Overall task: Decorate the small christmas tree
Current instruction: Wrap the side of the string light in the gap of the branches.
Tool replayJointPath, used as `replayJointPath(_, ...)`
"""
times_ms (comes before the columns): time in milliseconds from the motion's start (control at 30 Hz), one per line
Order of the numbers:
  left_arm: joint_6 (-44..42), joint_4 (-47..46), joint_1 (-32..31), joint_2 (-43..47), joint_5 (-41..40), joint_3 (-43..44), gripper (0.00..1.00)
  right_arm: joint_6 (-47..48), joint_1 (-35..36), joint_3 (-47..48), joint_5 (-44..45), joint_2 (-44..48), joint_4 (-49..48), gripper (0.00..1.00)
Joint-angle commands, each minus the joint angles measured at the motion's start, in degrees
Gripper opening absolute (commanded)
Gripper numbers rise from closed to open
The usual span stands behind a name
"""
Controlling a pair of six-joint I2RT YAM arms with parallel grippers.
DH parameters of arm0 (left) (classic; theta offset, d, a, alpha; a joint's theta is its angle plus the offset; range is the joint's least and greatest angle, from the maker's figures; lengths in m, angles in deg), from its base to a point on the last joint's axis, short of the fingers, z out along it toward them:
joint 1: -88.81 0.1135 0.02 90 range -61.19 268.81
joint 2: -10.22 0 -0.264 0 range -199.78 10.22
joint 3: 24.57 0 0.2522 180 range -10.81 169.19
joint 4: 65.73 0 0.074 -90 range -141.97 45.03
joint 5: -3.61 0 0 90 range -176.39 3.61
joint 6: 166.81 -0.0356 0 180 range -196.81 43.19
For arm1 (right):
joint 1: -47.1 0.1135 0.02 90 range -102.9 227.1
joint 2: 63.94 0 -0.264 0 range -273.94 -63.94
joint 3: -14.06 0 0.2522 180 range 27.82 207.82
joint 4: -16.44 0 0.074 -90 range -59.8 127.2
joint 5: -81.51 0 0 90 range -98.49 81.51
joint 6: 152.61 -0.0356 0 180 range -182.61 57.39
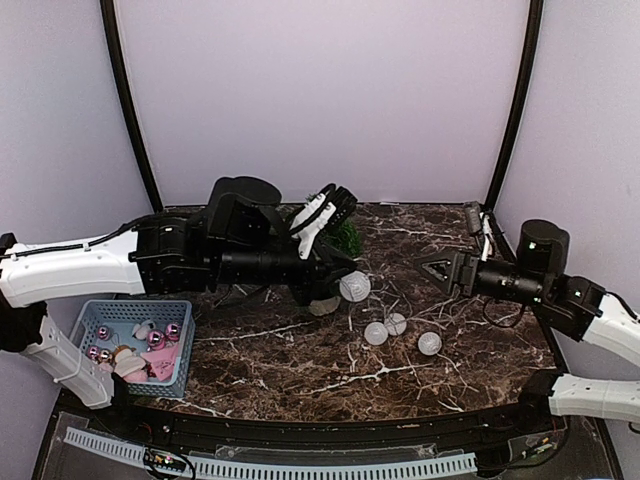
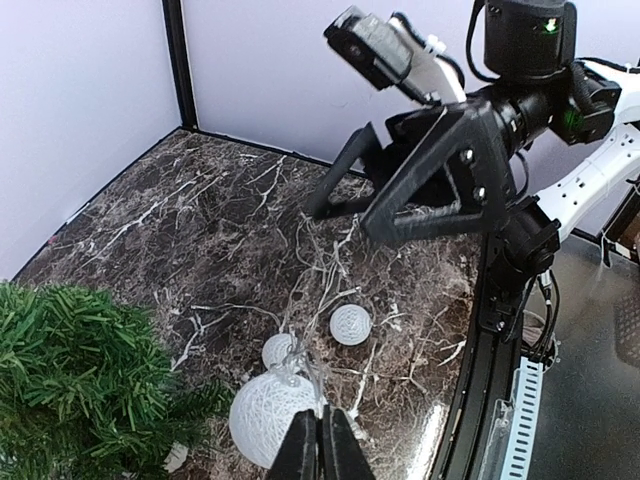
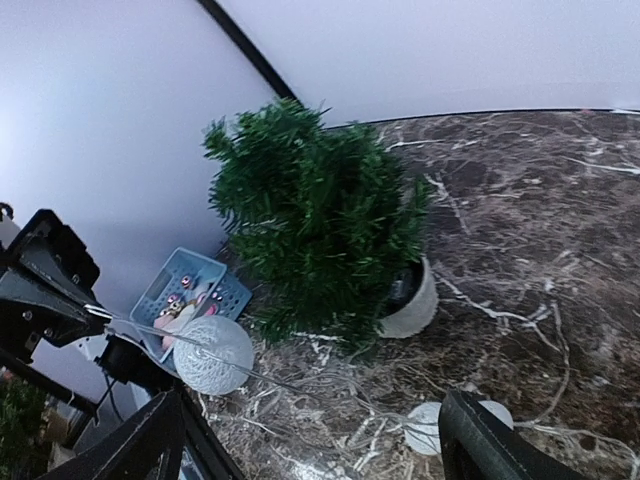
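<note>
The small christmas tree (image 3: pixel 320 220) stands in its white pot (image 3: pixel 420 300) at the far middle of the marble table (image 1: pixel 280 370). From above it is largely hidden, because the left arm's black forearm lies across its near side. The left gripper (image 2: pixel 321 430) is pinched closed on a thin wire (image 3: pixel 140 328), and a white string ball (image 3: pixel 212 353) hangs from it just near and right of the pot. The right gripper (image 1: pixel 428 271) sits well apart to the right, facing the tree, its jaws spread wide around nothing. Three more white balls (image 1: pixel 396 323) lie on the marble nearer the arms. At the near left corner a blue basket (image 1: pixel 130 320) holds pink baubles (image 1: pixel 172 331).
</note>
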Motion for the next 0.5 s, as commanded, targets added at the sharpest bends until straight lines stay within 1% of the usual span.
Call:
replayJointPath(0,2.9,1.9,-0.1,2.8,0.0,2.6,0.0,2.1,1.9,-2.4,-11.2,-6.0,-13.0,0.88)
replayJointPath(100,4.1,2.8,0.4,3.1,-0.2,3.2,0.0,4.4,3.9,-2.4,-8.8,-10.2,-14.7,0.88)
replayJointPath(233,5.3,3.1,1.0,3.3,0.8,3.4,0.0,8.3,7.8,0.1,-4.9,-16.5,-14.8,0.82)
replayJointPath(300,5.6,3.1,1.3,3.3,1.2,3.6,0.0,8.9,9.5,0.3,-2.1,-18.7,-16.6,0.78)
replayJointPath(400,6.0,2.9,1.5,3.6,1.6,3.7,0.0,8.2,11.4,-0.3,6.3,-21.7,-19.7,0.74)
replayJointPath(467,6.3,2.5,1.7,4.0,2.0,3.4,0.0,5.9,11.8,-1.8,13.1,-23.3,-23.5,0.66)
